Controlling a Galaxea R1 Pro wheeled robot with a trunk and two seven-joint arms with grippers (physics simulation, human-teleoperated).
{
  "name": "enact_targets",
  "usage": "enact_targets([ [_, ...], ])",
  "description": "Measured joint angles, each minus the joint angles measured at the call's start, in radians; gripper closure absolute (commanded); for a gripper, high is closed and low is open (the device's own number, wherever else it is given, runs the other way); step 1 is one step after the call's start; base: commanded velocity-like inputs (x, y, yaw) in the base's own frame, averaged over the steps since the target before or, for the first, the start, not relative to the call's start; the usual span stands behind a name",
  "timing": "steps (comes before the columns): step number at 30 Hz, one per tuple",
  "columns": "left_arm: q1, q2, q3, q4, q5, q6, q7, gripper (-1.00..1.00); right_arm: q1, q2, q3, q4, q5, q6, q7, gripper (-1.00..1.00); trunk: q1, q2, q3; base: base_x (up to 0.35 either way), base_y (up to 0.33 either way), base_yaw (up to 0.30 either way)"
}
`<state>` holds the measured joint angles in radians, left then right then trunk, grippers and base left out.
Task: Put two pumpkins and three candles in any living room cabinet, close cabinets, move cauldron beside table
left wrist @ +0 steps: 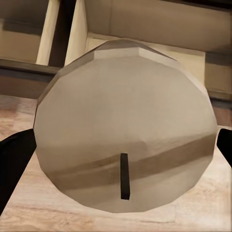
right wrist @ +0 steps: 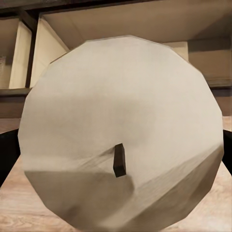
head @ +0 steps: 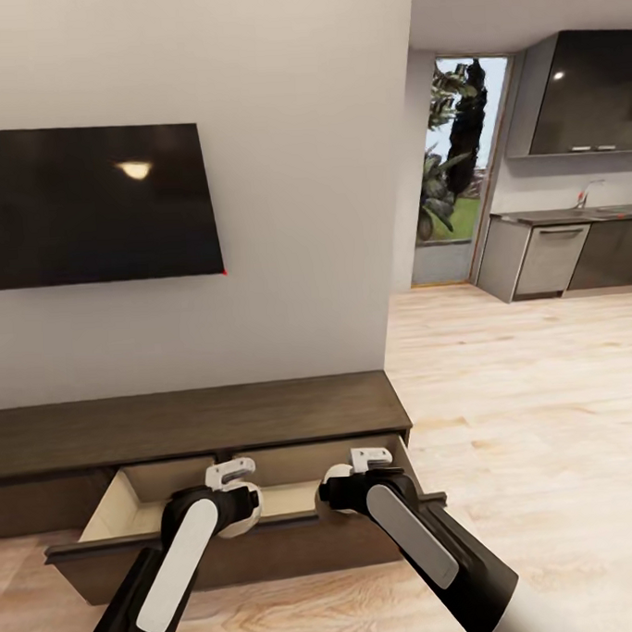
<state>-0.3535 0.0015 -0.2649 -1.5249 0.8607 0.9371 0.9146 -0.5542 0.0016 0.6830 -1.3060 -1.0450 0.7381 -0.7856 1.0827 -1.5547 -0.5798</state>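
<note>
The robot is facing the long low cabinet (head: 201, 424) under the wall-mounted television (head: 92, 205), with the cabinet's right-hand drawer (head: 113, 507) standing pulled out and its pale wooden inside showing. Both arms are reaching forward over the drawer's front edge.

The left gripper (head: 233, 470) is holding a candle (left wrist: 125, 130): in the left wrist view the beige cylinder is sitting end-on between the dark jaws, its short black wick pointing toward the camera, with the open drawer beyond it. The right gripper (head: 370, 459) is holding a second candle (right wrist: 121, 130) the same way, again with the jaws closed against its sides and the drawer interior behind it. In the head view the candles themselves are partly hidden by the grippers, so their exact place over the drawer is hard to judge, though both seem to be hanging near its front edge, the left one toward the middle and the right one toward the right end.

The step in hand looks like dropping these two candles into the drawer. The next move probably calls for carrying each gripper a little further in past the front edge, lowering it, and then parting the jaws so the candle is landing inside rather than on the floor (head: 505, 389).
</note>
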Motion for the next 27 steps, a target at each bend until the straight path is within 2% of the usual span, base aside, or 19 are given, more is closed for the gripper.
enact_targets([
  [6,0.0,-0.003,-0.033,0.001,-0.003,-0.007,0.001,1.0,0.0,0.0,0.0,0.0,0.0,-0.001,0.006,1.0,-0.023,0.042,0.019,0.0,0.0,0.0],
  [13,0.0,0.0,-0.038,0.001,0.0,-0.006,-0.001,1.0,0.0,0.001,0.0,-0.002,0.0,-0.003,0.013,1.0,-0.023,0.042,0.019,0.008,0.001,0.0],
  [27,0.0,0.0,-0.041,0.002,0.001,-0.005,-0.003,1.0,0.0,0.001,0.0,-0.003,0.0,-0.004,0.014,1.0,-0.023,0.042,0.019,0.104,0.054,0.0],
])
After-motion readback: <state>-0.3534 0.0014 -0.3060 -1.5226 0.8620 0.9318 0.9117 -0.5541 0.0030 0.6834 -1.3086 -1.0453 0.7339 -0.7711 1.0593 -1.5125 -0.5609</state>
